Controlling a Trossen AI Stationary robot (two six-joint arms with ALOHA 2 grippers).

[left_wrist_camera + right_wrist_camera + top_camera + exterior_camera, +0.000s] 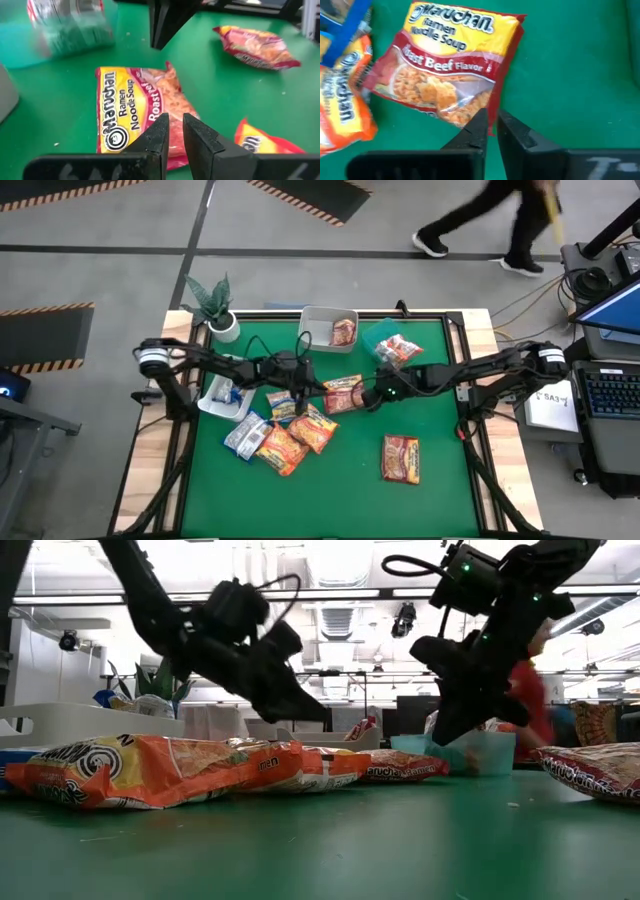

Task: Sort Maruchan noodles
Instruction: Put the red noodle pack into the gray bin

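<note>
A red-and-yellow roast beef Maruchan packet point(343, 393) lies flat on the green mat between my two grippers. My left gripper point(312, 385) hangs just left of it with fingers shut; in its wrist view the gripper point(175, 131) is over the packet point(135, 105). My right gripper point(371, 396), also shut, hangs just right of the packet; its wrist view shows the gripper point(492, 127) above the packet's edge point(450, 70). In the low view both grippers point(312, 712) point(447, 732) are raised off the mat. More orange packets point(292, 438) and a blue-white one point(245, 436) lie in a loose pile.
A grey tub point(312, 315) holds a red packet and a teal tub point(372, 332) holds another. A white tub point(215, 402) sits at the left with a blue packet. A lone dark red packet point(400, 458) lies near the front right. A potted plant point(214, 304) stands in the far left corner. A person walks beyond the table.
</note>
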